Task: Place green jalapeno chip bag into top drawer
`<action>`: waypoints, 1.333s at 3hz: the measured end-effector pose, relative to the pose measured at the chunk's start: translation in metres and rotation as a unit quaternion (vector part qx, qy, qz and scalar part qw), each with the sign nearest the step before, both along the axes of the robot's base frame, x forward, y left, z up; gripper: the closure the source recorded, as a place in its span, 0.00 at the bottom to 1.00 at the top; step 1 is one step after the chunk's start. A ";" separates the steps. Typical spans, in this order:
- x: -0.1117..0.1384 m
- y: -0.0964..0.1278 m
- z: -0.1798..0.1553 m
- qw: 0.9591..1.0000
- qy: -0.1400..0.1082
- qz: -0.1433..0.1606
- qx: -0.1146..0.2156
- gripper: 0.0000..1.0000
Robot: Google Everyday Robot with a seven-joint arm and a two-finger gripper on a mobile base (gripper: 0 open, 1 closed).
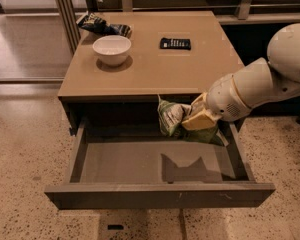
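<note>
The green jalapeno chip bag [171,117] is crumpled, light green with white and dark print. My gripper [194,119] is shut on it and holds it in the air over the right half of the open top drawer [125,161], just below the table's front edge. The drawer is pulled far out; its bare grey bottom shows the shadow of the bag and gripper. My white arm [260,86] comes in from the right.
On the tan table top [155,64] stand a white bowl [111,49], a dark blue-black chip bag [102,25] at the back left, and a small black flat object [175,43]. Speckled floor lies around the table.
</note>
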State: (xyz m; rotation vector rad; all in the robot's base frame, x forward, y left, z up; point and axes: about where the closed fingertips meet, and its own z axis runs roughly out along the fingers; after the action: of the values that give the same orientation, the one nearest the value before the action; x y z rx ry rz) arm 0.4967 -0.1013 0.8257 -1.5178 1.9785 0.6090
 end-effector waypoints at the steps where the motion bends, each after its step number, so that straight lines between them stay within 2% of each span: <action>1: -0.008 -0.006 -0.058 1.000 -0.001 -0.003 -0.012 1.00; 2: 0.000 -0.007 -0.110 0.999 -0.013 -0.001 -0.032 1.00; 3: 0.000 -0.007 -0.110 0.999 -0.013 -0.001 -0.032 1.00; 4: 0.005 -0.014 -0.120 0.997 -0.058 0.015 -0.056 1.00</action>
State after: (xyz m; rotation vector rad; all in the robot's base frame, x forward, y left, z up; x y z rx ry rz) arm 0.5015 -0.1149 0.7056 -1.6144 1.9329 0.4165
